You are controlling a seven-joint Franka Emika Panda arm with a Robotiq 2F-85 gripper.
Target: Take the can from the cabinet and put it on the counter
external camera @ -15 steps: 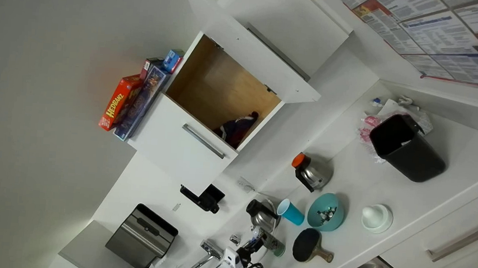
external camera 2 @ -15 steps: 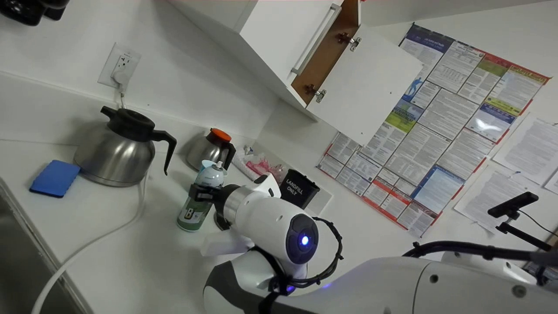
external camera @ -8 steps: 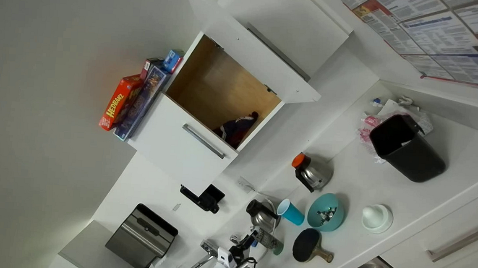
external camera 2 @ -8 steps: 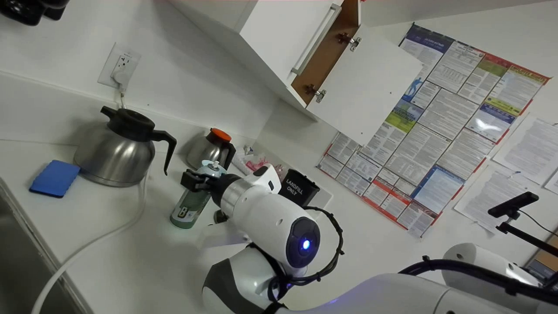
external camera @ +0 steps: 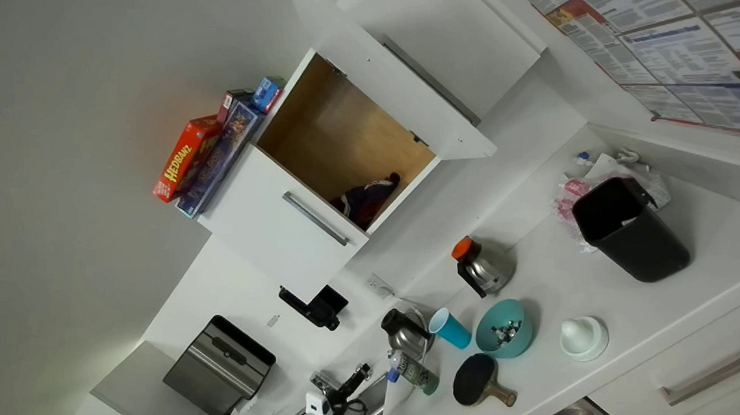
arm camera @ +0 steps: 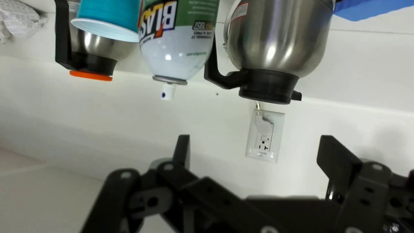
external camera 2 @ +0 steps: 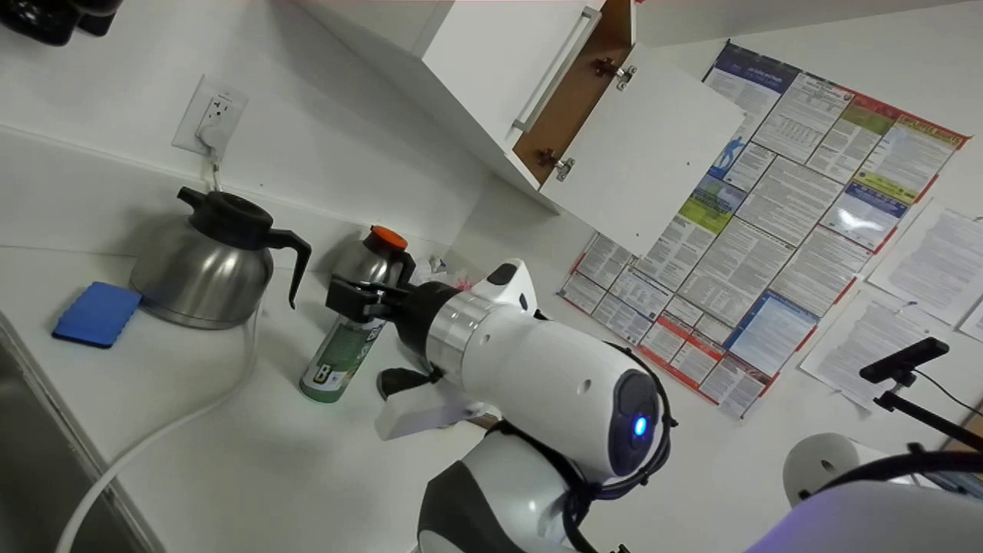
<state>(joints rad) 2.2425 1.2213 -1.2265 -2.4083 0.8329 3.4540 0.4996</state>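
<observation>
The can [external camera: 415, 372], a green and white spray can, stands on the white counter [external camera: 544, 376]. In an exterior view the gripper [external camera 2: 355, 298] overlaps the top of the can [external camera 2: 338, 365], which hides its nozzle there. Seen in an exterior view, the gripper [external camera: 364, 368] is to the side of the can with a gap between them. In the upside-down wrist view the can [arm camera: 181, 45] hangs beyond the fingertips, and the gripper [arm camera: 254, 139] is open with nothing between its fingers. The cabinet [external camera: 343, 127] has its door open, with a dark red and blue item inside.
Around the can are a steel kettle [external camera 2: 211, 265], a blue cup [external camera: 451, 329], a teal bowl [external camera: 487, 346] and a paddle [external camera: 474, 379]. A black bin [external camera: 651, 243] and an orange-topped pot [external camera: 492, 271] stand farther along. The sink [external camera 2: 46, 461] lies beside the counter.
One second ago the gripper was around the can's upper part. It has since opened and drawn back from the can. The can has shifted slightly and stays on the counter.
</observation>
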